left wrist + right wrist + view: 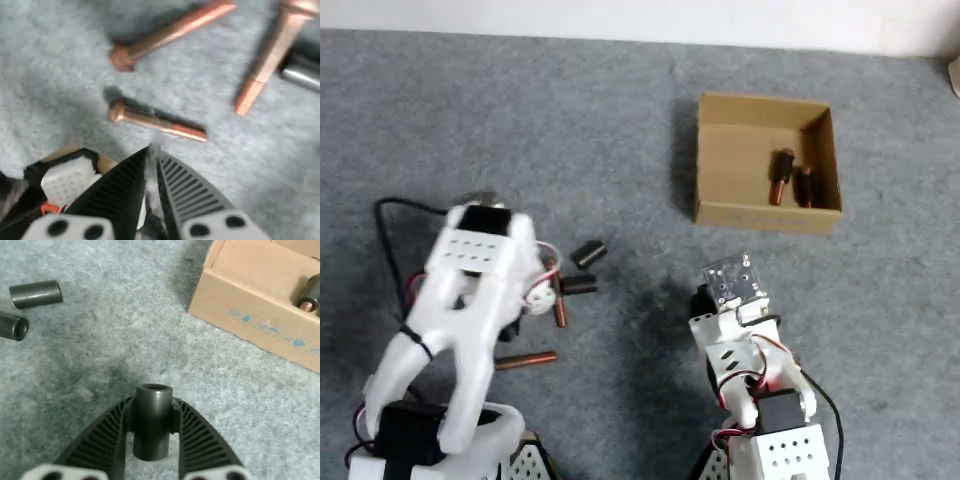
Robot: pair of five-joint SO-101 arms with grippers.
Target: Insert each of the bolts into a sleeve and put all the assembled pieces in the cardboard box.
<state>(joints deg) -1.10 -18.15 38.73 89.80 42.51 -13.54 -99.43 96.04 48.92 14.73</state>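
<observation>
My left gripper (152,152) is shut with nothing between its fingers, its tips just short of a copper bolt (157,124) lying on the grey carpet. Two more bolts (170,30) (265,65) lie beyond it. My right gripper (152,407) is shut on a black sleeve (151,425), held upright with its bore open at the top. Two loose sleeves (588,254) (578,285) lie between the arms. The cardboard box (760,215) sits at the back right with two assembled pieces (781,176) (805,187) inside.
Grey carpet (620,130) covers the whole table. The left arm (470,290) stands over the bolts (525,360) at the left. The right arm (740,330) stands in front of the box, with open carpet between it and the box wall.
</observation>
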